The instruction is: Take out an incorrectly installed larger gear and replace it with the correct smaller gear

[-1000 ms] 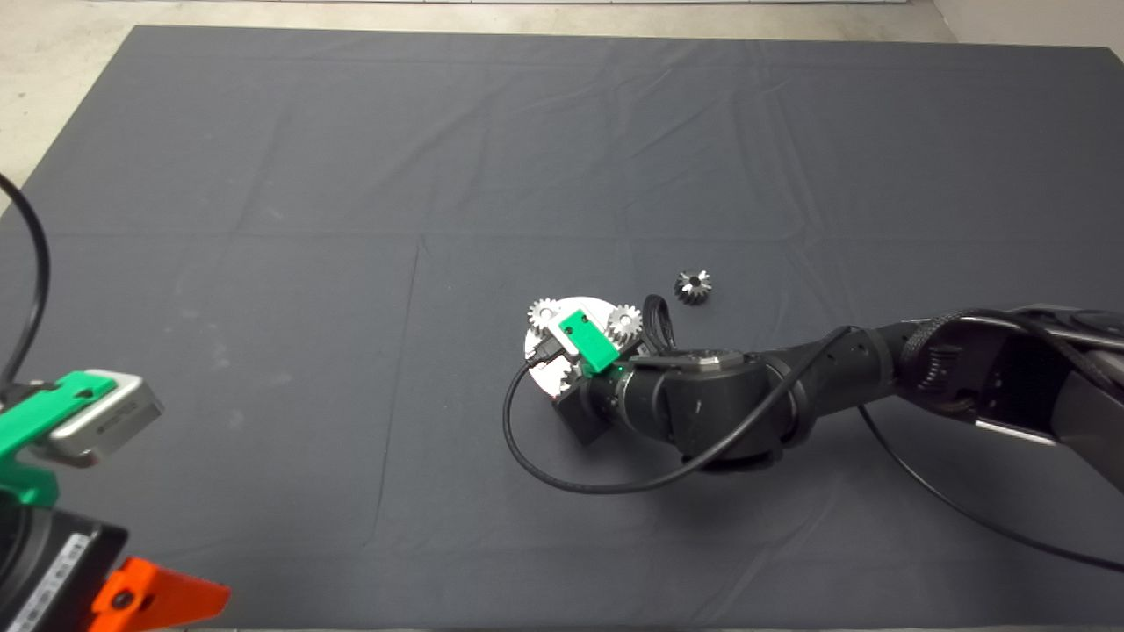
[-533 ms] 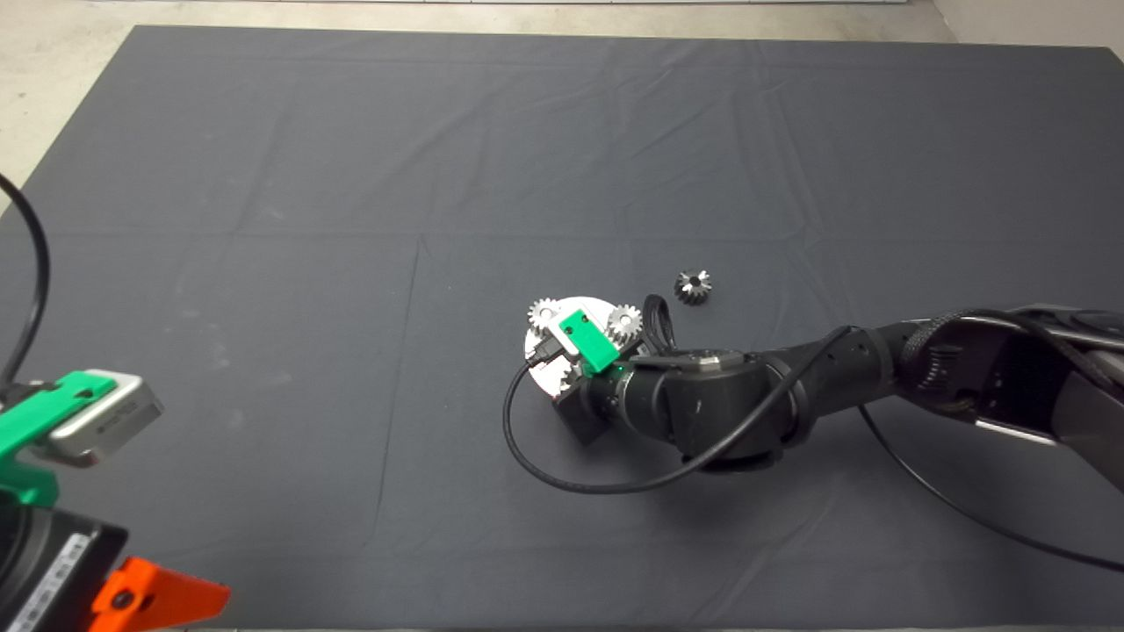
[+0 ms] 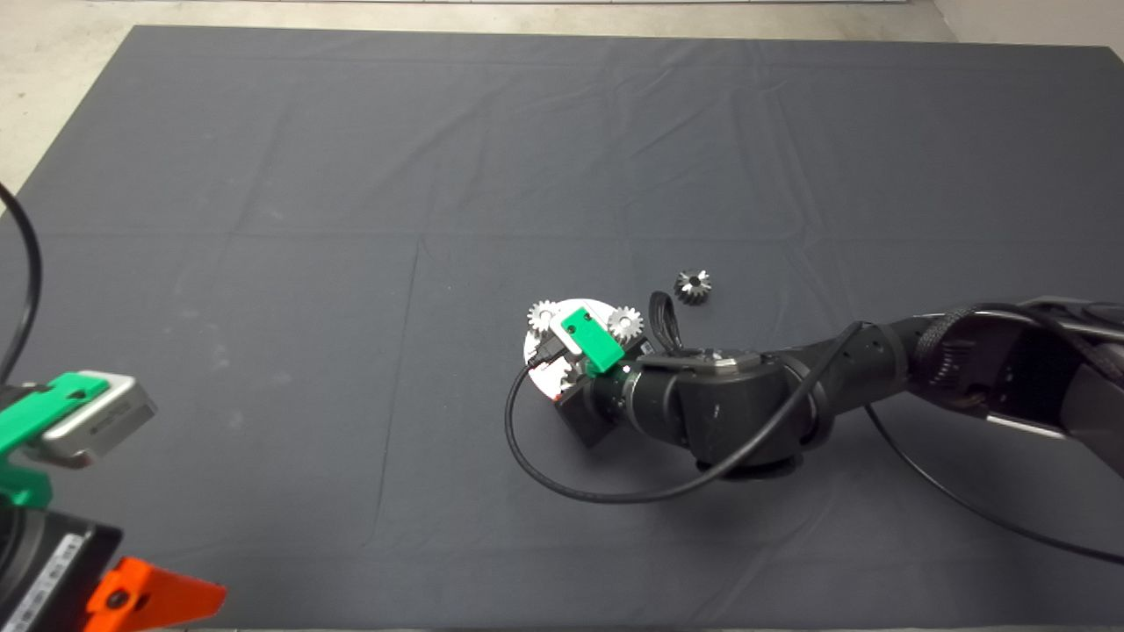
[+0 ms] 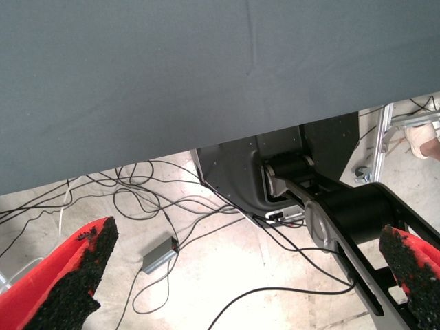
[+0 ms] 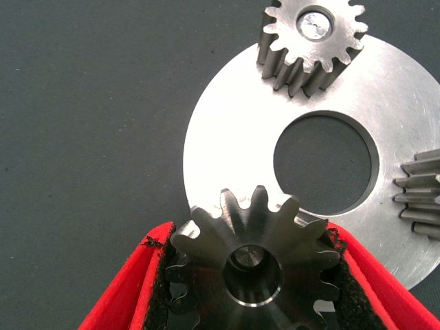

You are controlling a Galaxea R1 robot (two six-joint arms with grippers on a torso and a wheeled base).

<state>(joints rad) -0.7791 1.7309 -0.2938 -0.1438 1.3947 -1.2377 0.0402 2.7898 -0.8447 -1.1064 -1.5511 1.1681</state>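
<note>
The larger gear (image 5: 254, 258) sits at the edge of the round steel plate (image 5: 227, 137), and a pin top shows inside its centre hole. My right gripper (image 5: 247, 240) is shut on the larger gear, one black pad on each side of its teeth. From above, the green wrist mount (image 3: 590, 338) hides this grip over the plate (image 3: 537, 351). Two small gears (image 3: 543, 313) (image 3: 625, 323) stand on the plate's far side. The loose smaller gear (image 3: 693, 286) lies on the mat just beyond and right of the plate. My left gripper (image 4: 240, 275) is parked open at the mat's lower left corner.
The plate has a large round hole (image 5: 323, 165) in its middle. A black cable (image 3: 562, 474) loops above the mat in front of the plate. Past the mat's edge, the left wrist view shows the floor with cables and the robot's base (image 4: 289, 172).
My right arm has shifted slightly to the right and nearer, still shut on the larger gear. The left gripper has shifted a little to the left.
</note>
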